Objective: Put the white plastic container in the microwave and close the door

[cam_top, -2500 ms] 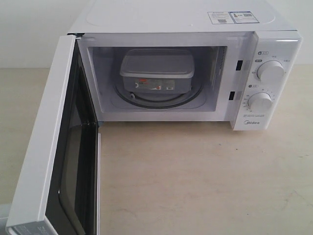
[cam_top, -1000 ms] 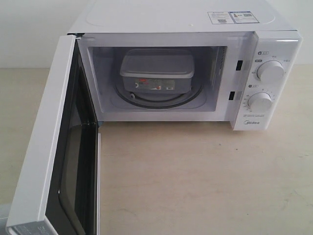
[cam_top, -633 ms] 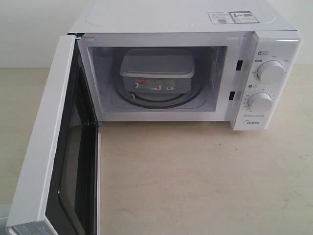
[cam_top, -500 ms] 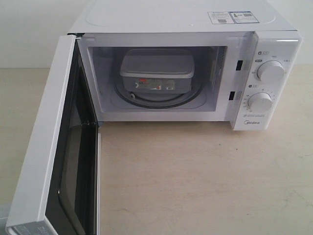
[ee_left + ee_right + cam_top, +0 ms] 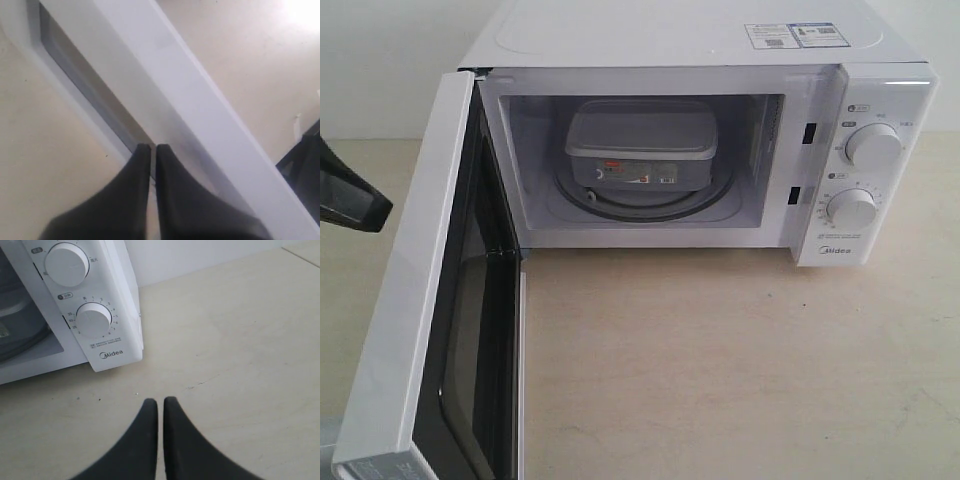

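Observation:
The white plastic container [image 5: 641,146] sits on the glass turntable inside the white microwave [image 5: 680,40], lid on, red label facing out. The door [image 5: 415,300] stands wide open at the left. My left gripper [image 5: 360,203] shows as a dark tip at the left edge, outside the door. In the left wrist view that gripper [image 5: 150,147] is shut and empty, close above the door's outer face [image 5: 200,100]. My right gripper [image 5: 160,401] is shut with nothing in it, over the table in front of the microwave's knob panel [image 5: 90,320]; it is out of the exterior view.
The beige tabletop [image 5: 740,370] spreads in front of the microwave. Two round knobs [image 5: 872,146] sit on the right panel. A dark object [image 5: 305,165] lies past the door in the left wrist view.
My left gripper has come into the exterior view at the left edge, beside the open door. The container, door and microwave have not moved.

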Tool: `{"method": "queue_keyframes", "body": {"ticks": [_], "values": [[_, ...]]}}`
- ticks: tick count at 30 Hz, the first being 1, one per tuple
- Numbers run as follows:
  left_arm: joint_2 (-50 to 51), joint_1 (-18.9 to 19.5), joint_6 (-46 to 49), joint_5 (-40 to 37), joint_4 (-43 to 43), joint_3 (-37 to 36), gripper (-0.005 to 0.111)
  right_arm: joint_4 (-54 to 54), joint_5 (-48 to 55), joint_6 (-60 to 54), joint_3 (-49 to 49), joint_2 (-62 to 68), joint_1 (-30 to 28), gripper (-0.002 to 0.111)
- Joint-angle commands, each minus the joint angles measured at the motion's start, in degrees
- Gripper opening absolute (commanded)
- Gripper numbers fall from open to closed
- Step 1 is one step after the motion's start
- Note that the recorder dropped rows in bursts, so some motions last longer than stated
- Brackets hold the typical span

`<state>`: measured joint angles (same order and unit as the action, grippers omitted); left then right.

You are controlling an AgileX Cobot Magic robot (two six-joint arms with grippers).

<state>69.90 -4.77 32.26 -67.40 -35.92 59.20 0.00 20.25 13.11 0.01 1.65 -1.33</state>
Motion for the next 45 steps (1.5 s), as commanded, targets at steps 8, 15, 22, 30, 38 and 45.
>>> {"method": "queue_keyframes", "body": {"ticks": [8, 15, 22, 30, 38, 45], "values": [[5.0, -0.4, 8.1, 3.2, -12.8, 0.4, 0.004, -0.5, -0.7, 0.0, 0.0, -0.4, -0.4, 0.0], [5.8, -0.4, 10.8, 4.3, -16.8, 0.4, 0.004, -0.5, -0.7, 0.0, 0.0, -0.4, -0.4, 0.0], [4.1, -0.4, 11.0, 3.5, -17.2, 0.4, 0.004, -0.5, -0.7, 0.0, 0.0, -0.4, -0.4, 0.0], [-0.5, -0.4, 11.0, 2.9, -17.2, 0.4, 0.004, -0.5, -0.9, 0.0, 0.0, -0.4, -0.4, 0.0], [-4.3, -0.4, 10.9, 1.4, -20.3, 0.4, 0.004, -0.5, -1.7, 0.0, 0.0, -0.4, -0.4, 0.0], [-9.5, -0.4, 11.0, 1.6, -23.3, 0.4, 0.004, -0.5, -16.6, 0.0, 0.0, -0.4, -0.4, 0.0]]}}
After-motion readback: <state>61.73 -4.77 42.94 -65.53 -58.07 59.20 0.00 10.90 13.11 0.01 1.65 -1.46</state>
